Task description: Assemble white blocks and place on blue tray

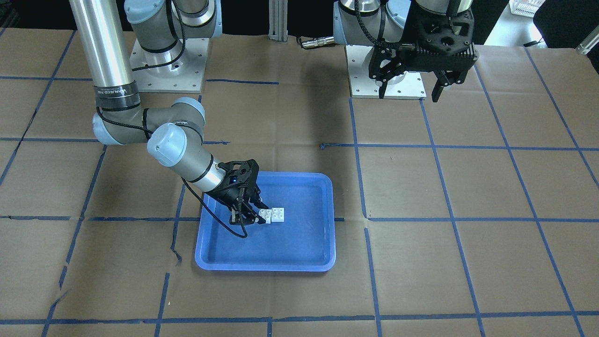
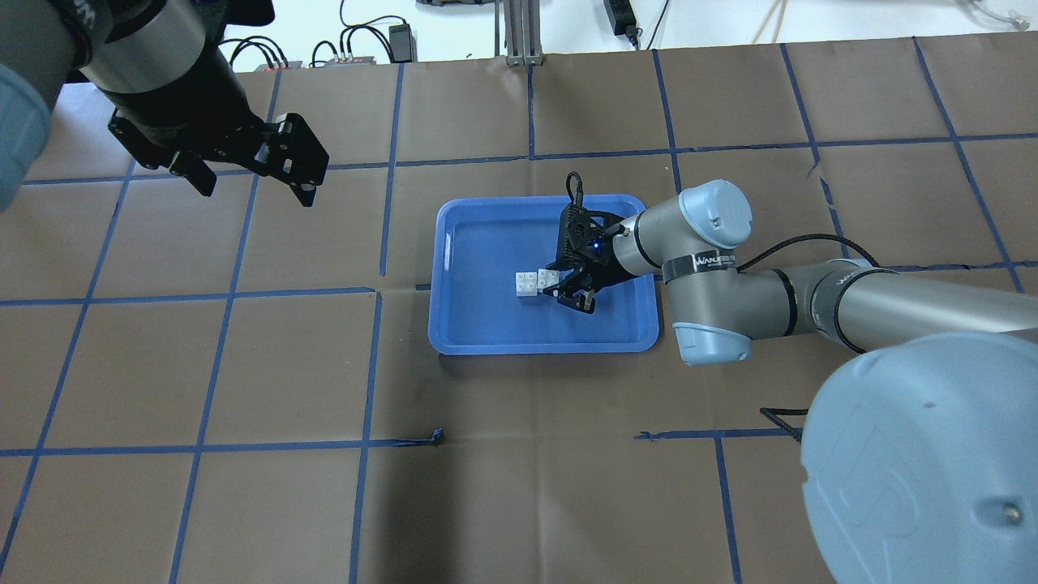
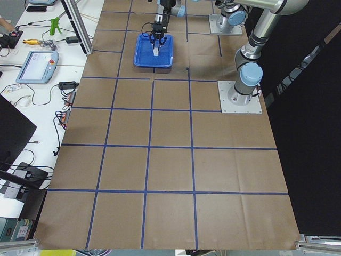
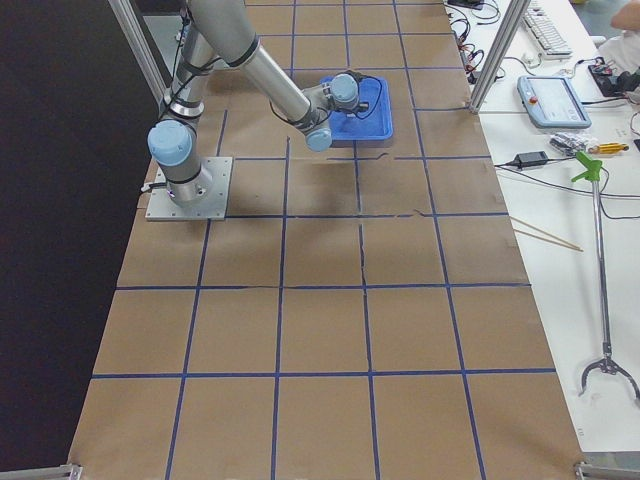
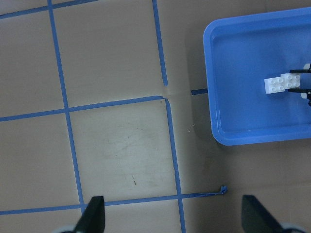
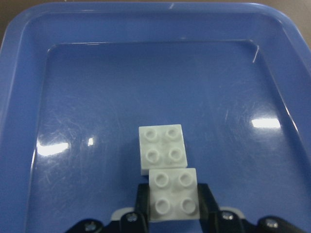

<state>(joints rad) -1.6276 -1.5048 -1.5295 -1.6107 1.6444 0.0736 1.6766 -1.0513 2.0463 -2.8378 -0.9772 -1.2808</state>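
Space lies open around two small white studded plastic bricks (image 6: 165, 160) touching mid-floor in the large blue plastic tray (image 2: 535, 347), the right pincer (image 2: 559, 289) clamping the right-hand brick, their join visible, while the left pincer (image 2: 253, 185) hangs spread above the brown worktop (image 2: 243, 365), upper left.

Right tool (image 1: 255, 216) low, clamped tight; left tool (image 1: 408, 93) high, spread wide.
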